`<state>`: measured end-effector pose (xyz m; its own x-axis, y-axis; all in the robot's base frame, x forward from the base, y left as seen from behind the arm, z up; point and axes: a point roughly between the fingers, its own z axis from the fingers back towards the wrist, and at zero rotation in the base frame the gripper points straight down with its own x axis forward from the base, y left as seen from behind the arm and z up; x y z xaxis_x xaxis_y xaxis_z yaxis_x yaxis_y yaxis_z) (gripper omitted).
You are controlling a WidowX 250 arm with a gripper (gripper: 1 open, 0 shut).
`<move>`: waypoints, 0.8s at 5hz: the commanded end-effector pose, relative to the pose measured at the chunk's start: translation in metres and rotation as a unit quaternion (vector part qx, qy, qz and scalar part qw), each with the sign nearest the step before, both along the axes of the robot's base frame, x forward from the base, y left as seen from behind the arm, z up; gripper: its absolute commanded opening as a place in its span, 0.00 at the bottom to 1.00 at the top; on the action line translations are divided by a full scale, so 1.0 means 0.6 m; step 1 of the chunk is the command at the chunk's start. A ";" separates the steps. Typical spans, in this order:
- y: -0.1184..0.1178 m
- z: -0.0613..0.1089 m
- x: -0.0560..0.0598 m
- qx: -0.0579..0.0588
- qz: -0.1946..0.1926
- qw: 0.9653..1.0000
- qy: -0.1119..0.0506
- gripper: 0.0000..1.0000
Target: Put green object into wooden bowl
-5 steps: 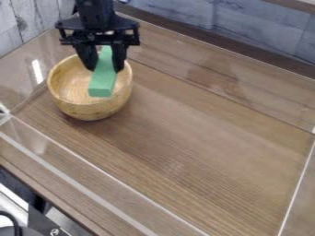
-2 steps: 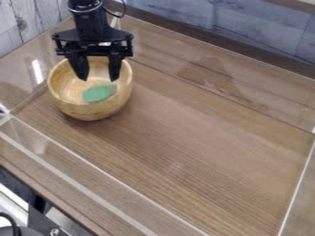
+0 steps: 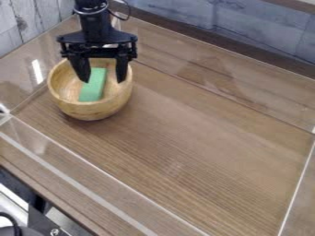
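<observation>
Over the round, light tan wooden bowl (image 3: 88,94) hangs the black two-fingered gripper (image 3: 99,72), pointing straight down, its jaws spread wide and holding nothing. Between and just below the fingertips, inside the bowl's hollow, lies the flat, elongated bright green block (image 3: 92,86). Its long axis runs from the bowl's far rim, nearest the gripper, down toward the bowl's near side, and it seems to lean on the inner wall. It is plain, matte and evenly green. I judge the placing done, so the coming move is a straight lift away from the bowl, with the fingers clearing the block's upper end.
</observation>
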<state>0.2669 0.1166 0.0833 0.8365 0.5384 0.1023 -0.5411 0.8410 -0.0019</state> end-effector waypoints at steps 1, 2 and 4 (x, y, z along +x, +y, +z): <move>0.005 0.025 0.020 0.008 0.006 1.000 -0.023 1.00; 0.006 0.026 0.025 0.005 0.009 1.000 -0.021 1.00; 0.023 0.055 0.016 0.003 0.017 1.000 -0.018 1.00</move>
